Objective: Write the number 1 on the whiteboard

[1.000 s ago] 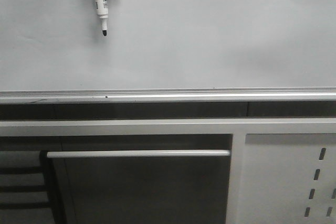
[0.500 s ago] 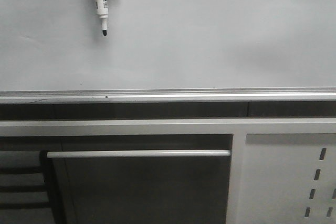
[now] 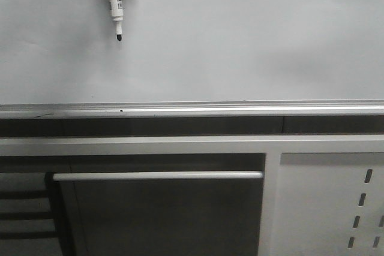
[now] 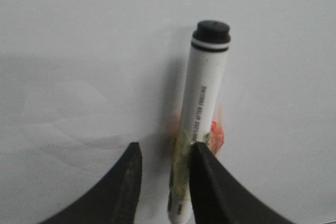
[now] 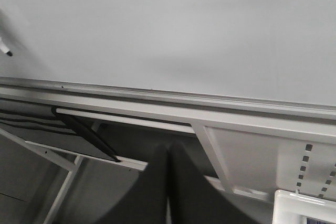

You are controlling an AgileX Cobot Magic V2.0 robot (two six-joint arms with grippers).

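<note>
- Whiteboard (image 3: 240, 40): smooth, glossy, pale grey-white face.
- Rail (image 3: 192, 110): brushed silver aluminium, with a dull sheen.
- Marker (image 4: 202, 103): smooth white plastic barrel, matt black end cap; clear glossy tape and a red scrap around it.
- Left gripper (image 4: 164, 182): matt black plastic fingers.
- Slotted panel (image 3: 330, 202): white painted metal, matt.

A pale whiteboard (image 3: 240, 40) with a silver edge rail carries one uncapped marker (image 3: 115, 4) lying on it.
</note>
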